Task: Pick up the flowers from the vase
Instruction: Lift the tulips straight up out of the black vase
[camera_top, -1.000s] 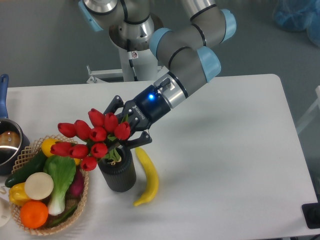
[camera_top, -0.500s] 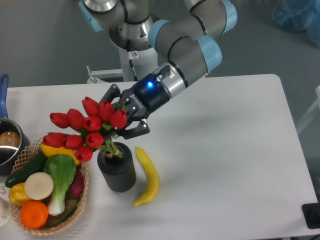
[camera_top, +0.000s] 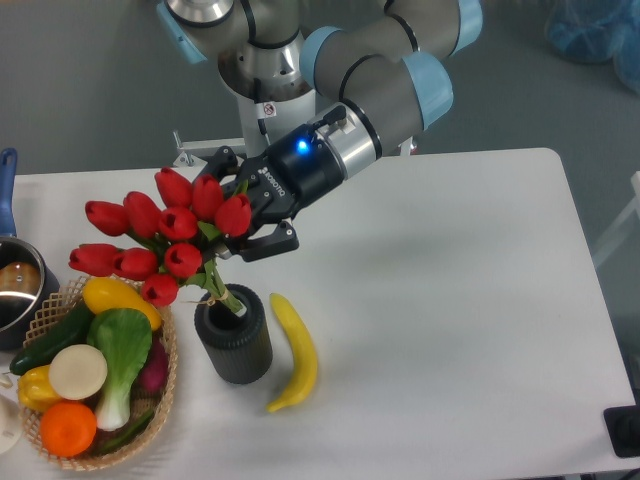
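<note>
The flowers (camera_top: 160, 235), a bunch of red tulip buds with green stems, hang tilted to the left above the vase (camera_top: 234, 340). Their stem ends still dip into the vase's round mouth. My gripper (camera_top: 240, 215) is shut on the flowers just below the buds, coming in from the upper right. The vase is a short, dark, ribbed cylinder standing upright on the white table.
A yellow banana (camera_top: 294, 352) lies right of the vase. A wicker basket (camera_top: 160, 400) of vegetables and fruit sits to the left. A dark pot (camera_top: 20, 290) with a blue handle stands at the left edge.
The gripper has risen and shifted up-left with the flowers, drawing the stems most of the way out of the vase. The vase and banana have stayed put.
</note>
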